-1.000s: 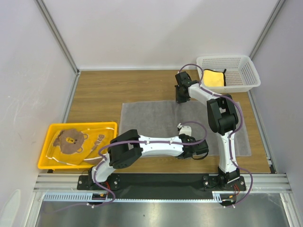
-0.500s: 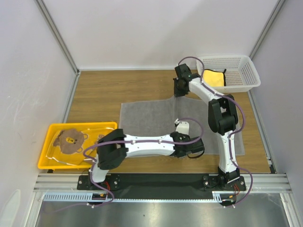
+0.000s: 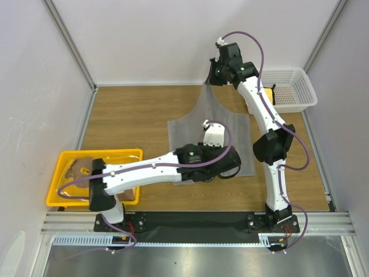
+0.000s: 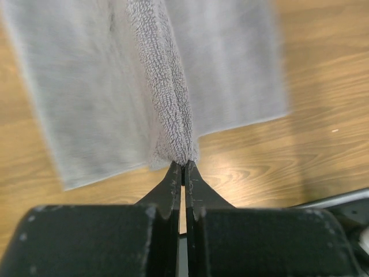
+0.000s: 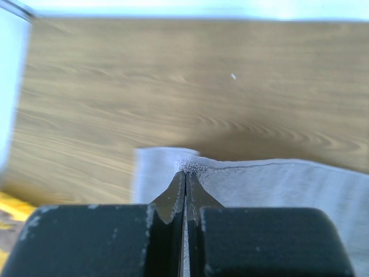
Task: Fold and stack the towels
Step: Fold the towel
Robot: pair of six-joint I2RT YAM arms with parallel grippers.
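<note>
Our left gripper (image 4: 183, 173) is clamped on the grey towel (image 4: 167, 86) at its near edge, high over the desk (image 4: 300, 161). Our right gripper (image 5: 184, 176) pinches the middle of the far edge, held high, with the towel stretched between them.

No words, numbers or signs clear enough to read in any view. Bear towel (image 3: 78, 167) in yellow tray (image 3: 57, 199): mostly hidden under left arm (image 3: 144, 171), print too small to make out.
</note>
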